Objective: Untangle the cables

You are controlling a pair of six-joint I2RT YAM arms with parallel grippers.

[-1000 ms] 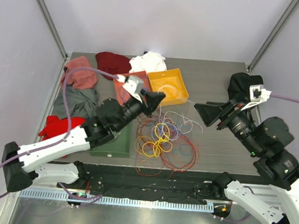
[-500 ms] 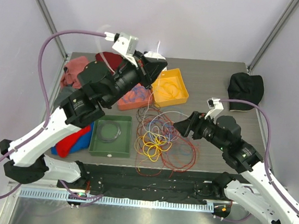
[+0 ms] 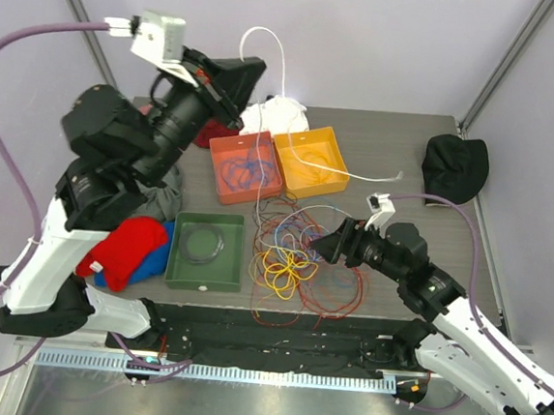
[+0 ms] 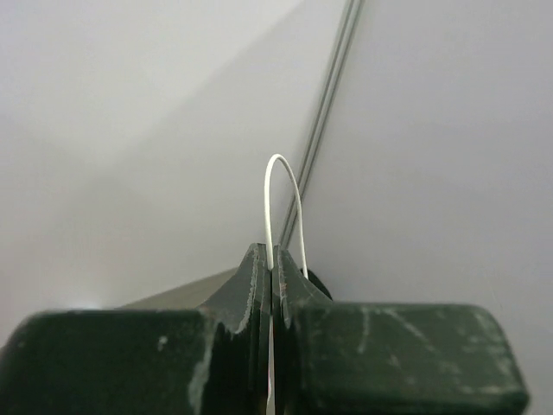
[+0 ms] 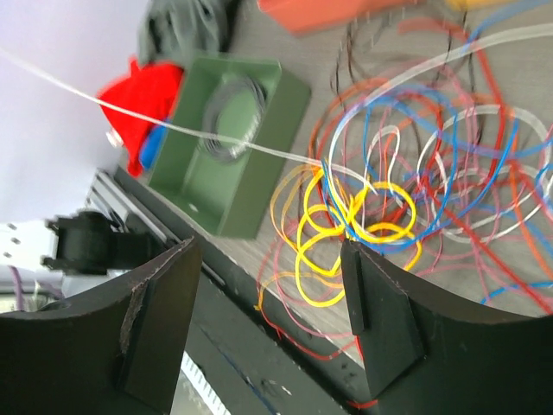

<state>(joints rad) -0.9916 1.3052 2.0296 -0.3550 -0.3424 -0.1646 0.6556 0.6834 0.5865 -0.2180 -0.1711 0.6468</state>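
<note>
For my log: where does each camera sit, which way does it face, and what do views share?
Top external: above and behind the bases, looking down on the table; both arms show, left gripper raised, right gripper low.
Left wrist: on the raised arm, facing the wall; its shut fingers pinch a white cable.
Right wrist: looks down between its open fingers at the tangle and green tray.
Shared: top and right wrist both show tangle and tray.
</note>
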